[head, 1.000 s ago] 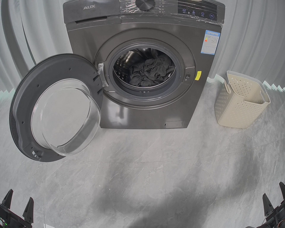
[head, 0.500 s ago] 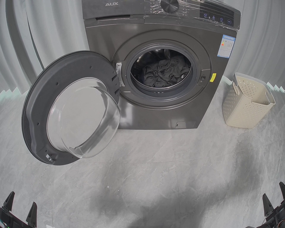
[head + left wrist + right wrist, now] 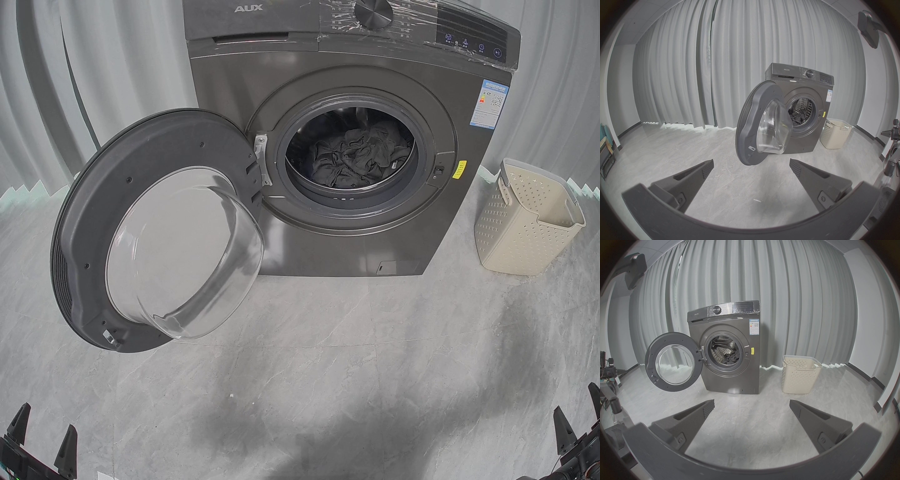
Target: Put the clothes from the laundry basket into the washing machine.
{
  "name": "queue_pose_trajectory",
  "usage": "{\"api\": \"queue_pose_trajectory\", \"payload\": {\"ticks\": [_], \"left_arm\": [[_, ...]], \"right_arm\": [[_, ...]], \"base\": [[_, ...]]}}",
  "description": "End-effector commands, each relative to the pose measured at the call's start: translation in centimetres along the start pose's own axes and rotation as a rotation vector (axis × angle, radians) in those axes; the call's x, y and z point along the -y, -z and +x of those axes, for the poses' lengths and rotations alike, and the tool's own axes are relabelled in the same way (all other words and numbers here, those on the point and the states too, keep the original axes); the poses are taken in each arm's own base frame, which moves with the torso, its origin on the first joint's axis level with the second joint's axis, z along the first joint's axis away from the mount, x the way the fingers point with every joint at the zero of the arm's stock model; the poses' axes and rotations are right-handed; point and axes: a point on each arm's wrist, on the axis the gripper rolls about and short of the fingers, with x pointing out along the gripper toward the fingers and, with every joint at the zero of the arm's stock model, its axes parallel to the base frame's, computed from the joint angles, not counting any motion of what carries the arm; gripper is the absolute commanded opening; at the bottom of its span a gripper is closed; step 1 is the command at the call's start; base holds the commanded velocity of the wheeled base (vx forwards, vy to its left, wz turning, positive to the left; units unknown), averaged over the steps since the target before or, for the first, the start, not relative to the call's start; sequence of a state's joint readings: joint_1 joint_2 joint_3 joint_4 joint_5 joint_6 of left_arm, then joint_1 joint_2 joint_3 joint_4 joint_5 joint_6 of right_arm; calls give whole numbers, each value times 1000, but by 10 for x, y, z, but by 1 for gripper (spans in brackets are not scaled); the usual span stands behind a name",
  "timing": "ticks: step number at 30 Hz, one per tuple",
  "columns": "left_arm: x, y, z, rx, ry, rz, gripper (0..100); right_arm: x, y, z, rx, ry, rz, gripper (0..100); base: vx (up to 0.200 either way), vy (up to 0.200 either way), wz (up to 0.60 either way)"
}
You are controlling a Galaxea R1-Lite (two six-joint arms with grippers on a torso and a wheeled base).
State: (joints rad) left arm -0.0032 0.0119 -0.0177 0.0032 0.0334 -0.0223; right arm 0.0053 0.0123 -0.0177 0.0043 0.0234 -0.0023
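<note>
In the head view the washing machine [image 3: 350, 62] fills the upper centre, its front facing down the frame. Its round door [image 3: 156, 231] is swung wide open to the left on hinges at the left edge of the porthole. The door reaches across the left middle of the frame, and its glass bowl bulges toward the lower right. The door's outer rim comes near the curtain [image 3: 112, 62] in the upper left.

The clothes [image 3: 359, 159] are a dark crumpled heap inside the drum, in the lower part of the round opening. The heap is wider than it is tall, with its long axis running left to right.

The laundry basket [image 3: 531, 219] stands on the floor [image 3: 325, 387] at the right edge, just beside the machine's right corner but apart from it. Its mouth faces up, and the rim's long side runs from upper left to lower right.

A broad stretch of bare grey floor lies across the lower half of the frame, between the machine and the arms.

The left gripper [image 3: 40, 437] sits in the lower left corner and the right gripper [image 3: 578, 425] in the lower right corner, well apart. Each has its jaws spread wide and holds nothing, as the left wrist view [image 3: 750, 184] and right wrist view [image 3: 750, 424] also show.
</note>
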Motion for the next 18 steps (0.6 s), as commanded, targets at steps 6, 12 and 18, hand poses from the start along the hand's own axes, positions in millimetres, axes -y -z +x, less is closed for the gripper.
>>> {"api": "queue_pose_trajectory", "payload": {"ticks": [6,12,18], "left_arm": [[0,5,1,-7,-1,-2,100],[0,5,1,-7,-1,-3,100],[0,5,1,-7,-1,-3,100]], "right_arm": [[0,5,0,-4,-2,-1,100],[0,5,0,-4,-2,-1,100],[0,5,0,-4,-2,-1,100]], "base": [[0,67,0],[0,200,0],[0,200,0]]}}
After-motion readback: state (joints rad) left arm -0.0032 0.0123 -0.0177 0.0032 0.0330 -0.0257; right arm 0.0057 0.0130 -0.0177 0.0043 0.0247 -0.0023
